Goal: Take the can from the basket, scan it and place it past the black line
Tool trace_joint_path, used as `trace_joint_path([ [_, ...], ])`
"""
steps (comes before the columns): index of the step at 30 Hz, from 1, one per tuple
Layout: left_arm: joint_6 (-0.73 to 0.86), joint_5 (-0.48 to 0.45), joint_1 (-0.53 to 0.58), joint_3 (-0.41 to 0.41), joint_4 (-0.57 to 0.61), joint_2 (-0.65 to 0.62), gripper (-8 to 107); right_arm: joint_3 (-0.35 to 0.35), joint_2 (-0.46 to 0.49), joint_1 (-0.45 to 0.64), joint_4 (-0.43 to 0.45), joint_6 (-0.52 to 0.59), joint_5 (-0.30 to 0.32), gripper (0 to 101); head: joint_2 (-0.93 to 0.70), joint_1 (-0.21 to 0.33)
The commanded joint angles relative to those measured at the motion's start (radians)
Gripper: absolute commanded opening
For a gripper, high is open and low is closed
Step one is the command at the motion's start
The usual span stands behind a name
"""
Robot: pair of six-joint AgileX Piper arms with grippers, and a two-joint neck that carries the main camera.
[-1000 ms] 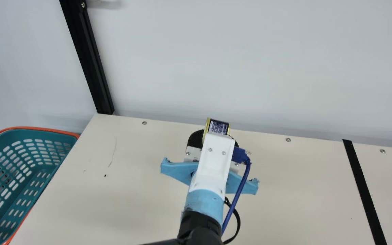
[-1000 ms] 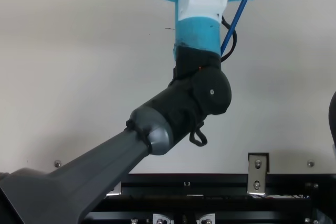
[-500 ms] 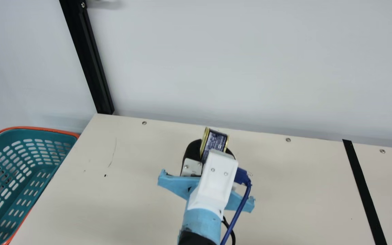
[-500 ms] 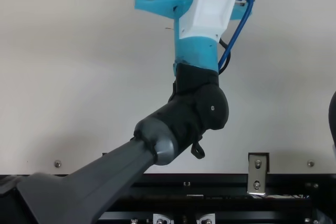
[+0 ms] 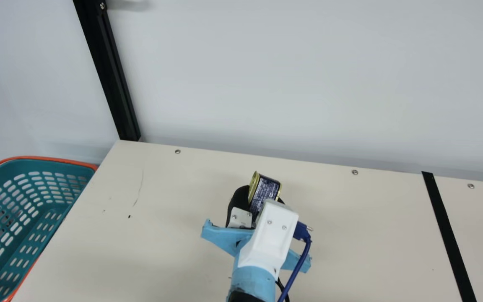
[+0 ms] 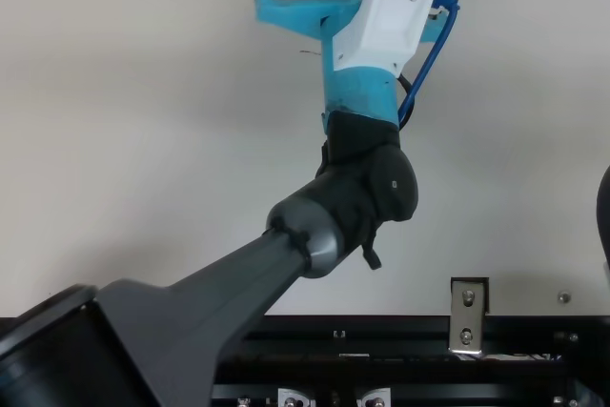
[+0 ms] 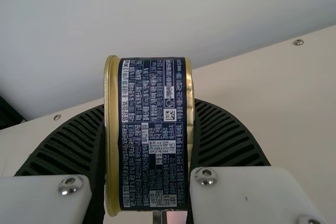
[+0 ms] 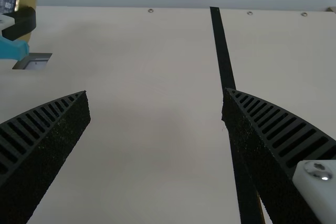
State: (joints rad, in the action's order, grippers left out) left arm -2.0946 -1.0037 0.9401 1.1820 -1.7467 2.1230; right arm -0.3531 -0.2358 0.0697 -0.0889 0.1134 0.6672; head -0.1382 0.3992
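Facing fingers [image 7: 226, 140], gold can ends [image 7: 112, 135]

The can [image 7: 149, 135] looks glossy metal, the basket [image 5: 44, 165] smooth plastic.

Black-grey arm [image 6: 348, 193], white cover [image 5: 269, 241], blue cable [image 5: 298, 268]

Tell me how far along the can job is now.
The can is out of the basket, which looks done. In hand: the left gripper grips it. I can't tell whether it has been scanned. Left: placing it past the black line, as it's on the basket's side.
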Motion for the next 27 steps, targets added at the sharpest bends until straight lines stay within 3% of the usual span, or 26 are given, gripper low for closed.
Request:
trace_joint_path([
  [1, 0.000, -0.005, 0.002, 0.011, 0.002, 0.012, 10, 0.000, 0.000, 0.000, 0.000, 0.000, 0.000, 101, 0.008, 0.037],
  [27, 0.000, 0.002, -0.040, 0.176, 0.078, 0.123, 10, 0.000, 0.000, 0.000, 0.000, 0.000, 0.000, 101, 0.008, 0.037],
])
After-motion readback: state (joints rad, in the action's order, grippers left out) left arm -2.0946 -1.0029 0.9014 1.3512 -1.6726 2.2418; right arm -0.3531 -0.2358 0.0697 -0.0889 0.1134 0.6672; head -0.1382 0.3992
